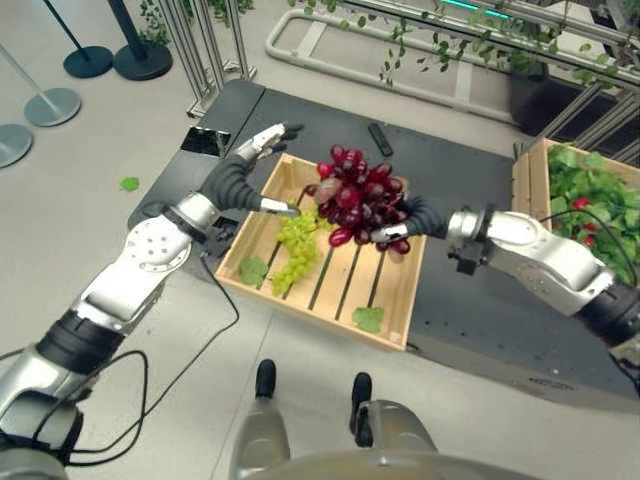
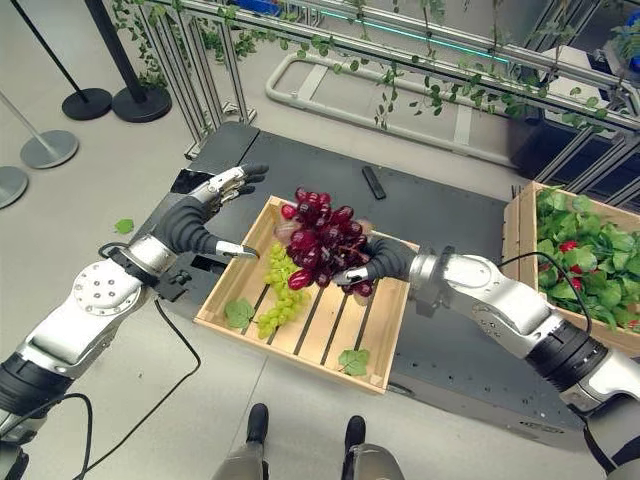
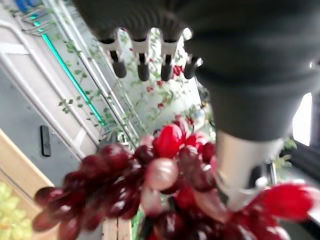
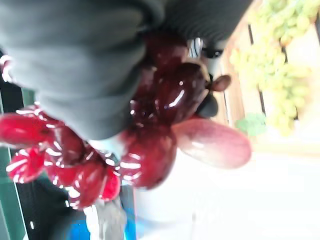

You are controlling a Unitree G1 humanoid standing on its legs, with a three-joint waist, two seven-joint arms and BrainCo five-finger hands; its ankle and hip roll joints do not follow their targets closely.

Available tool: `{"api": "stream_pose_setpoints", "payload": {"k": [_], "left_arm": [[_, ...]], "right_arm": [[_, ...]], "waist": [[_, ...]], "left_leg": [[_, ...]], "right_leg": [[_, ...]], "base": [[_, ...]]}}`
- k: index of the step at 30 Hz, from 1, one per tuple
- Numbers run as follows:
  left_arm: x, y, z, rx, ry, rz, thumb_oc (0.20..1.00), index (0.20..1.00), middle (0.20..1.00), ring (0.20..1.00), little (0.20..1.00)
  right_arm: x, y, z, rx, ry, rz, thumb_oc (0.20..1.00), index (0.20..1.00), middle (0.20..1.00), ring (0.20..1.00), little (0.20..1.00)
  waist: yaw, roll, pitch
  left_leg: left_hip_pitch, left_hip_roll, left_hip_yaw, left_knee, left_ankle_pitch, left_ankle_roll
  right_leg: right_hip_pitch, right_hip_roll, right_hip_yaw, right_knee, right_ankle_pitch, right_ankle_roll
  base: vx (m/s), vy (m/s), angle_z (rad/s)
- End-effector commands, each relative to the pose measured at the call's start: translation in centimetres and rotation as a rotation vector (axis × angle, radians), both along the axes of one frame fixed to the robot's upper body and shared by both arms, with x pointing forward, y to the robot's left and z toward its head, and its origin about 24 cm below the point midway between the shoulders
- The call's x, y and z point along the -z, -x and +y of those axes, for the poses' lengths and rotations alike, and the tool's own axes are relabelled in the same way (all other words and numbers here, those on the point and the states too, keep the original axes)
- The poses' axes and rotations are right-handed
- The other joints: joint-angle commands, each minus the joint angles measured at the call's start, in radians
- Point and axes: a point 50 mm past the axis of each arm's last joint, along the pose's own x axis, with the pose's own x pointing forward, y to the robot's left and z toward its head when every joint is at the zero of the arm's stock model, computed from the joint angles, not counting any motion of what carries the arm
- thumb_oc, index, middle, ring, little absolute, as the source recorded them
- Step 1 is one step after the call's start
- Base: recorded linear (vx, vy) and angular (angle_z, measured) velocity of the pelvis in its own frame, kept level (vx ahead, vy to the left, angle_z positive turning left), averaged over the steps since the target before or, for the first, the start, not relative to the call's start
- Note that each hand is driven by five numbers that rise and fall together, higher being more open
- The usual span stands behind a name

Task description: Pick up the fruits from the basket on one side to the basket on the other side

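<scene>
A bunch of red grapes (image 1: 358, 196) hangs above the far end of a slatted wooden crate (image 1: 385, 300). My right hand (image 1: 420, 216) is shut on it from the right, fingers curled under the bunch, which shows close up in the right wrist view as red grapes (image 4: 165, 100). Green grapes (image 1: 297, 246) lie in the crate's left half. My left hand (image 1: 238, 178) hovers open at the crate's far left corner, its fingers (image 3: 142, 62) straight, just left of the red grapes (image 3: 165, 170). A second wooden basket (image 1: 525, 180) at the right holds green leaves and red fruit.
Both crates rest on a dark platform (image 1: 470, 300). A small black bar (image 1: 380, 138) lies on it behind the crate. Loose green leaves (image 1: 368, 318) lie in the crate. Stanchion bases (image 1: 88, 60) stand on the floor at far left, and a metal rack with vines runs along the back.
</scene>
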Motion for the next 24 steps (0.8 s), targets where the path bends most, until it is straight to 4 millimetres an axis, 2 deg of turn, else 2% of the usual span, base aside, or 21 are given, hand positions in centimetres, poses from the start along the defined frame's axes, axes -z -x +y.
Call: {"api": "stream_pose_setpoints", "payload": {"k": [1, 8, 16, 24], "left_arm": [[-1.5, 0.4, -0.7, 0.04, -0.022, -0.117, 1.0, 1.0, 1.0, 1.0, 1.0], [-1.6, 0.5, -1.6, 0.059, -0.173, -0.182, 1.0, 1.0, 1.0, 1.0, 1.0], [-1.8, 0.4, -2.3, 0.093, -0.308, -0.22, 1.0, 1.0, 1.0, 1.0, 1.0], [-1.8, 0.7, -1.8, 0.123, -0.432, -0.206, 1.0, 1.0, 1.0, 1.0, 1.0]], "right_arm": [[-3.0, 1.4, 3.7, -0.2, -0.069, -0.111, 0.2, 0.2, 0.2, 0.2, 0.2], [-2.4, 2.0, 5.0, -0.274, -0.05, -0.074, 0.2, 0.2, 0.2, 0.2, 0.2], [-2.9, 2.1, 5.2, -0.289, -0.047, -0.093, 0.2, 0.2, 0.2, 0.2, 0.2], [-3.0, 2.1, 5.3, -0.301, -0.039, -0.098, 0.2, 0.2, 0.2, 0.2, 0.2]], "waist": [[-0.019, -0.054, -0.058], [-0.015, -0.073, -0.056], [-0.013, -0.092, -0.057], [-0.015, -0.092, -0.064]], "left_leg": [[0.064, -0.031, 0.016, 0.05, -0.137, 0.037], [0.06, -0.03, 0.015, 0.053, -0.138, 0.037], [0.058, -0.028, 0.007, 0.055, -0.137, 0.035], [0.065, -0.028, 0.011, 0.056, -0.14, 0.035]], "right_leg": [[0.008, -0.022, 0.009, -0.07, 0.069, 0.093], [0.01, -0.02, 0.009, -0.073, 0.069, 0.092], [0.012, -0.019, 0.003, -0.066, 0.064, 0.09], [0.018, -0.018, 0.009, -0.071, 0.067, 0.092]], "base": [[0.0, 0.0, 0.0], [0.0, 0.0, 0.0], [0.0, 0.0, 0.0], [0.0, 0.0, 0.0]]}}
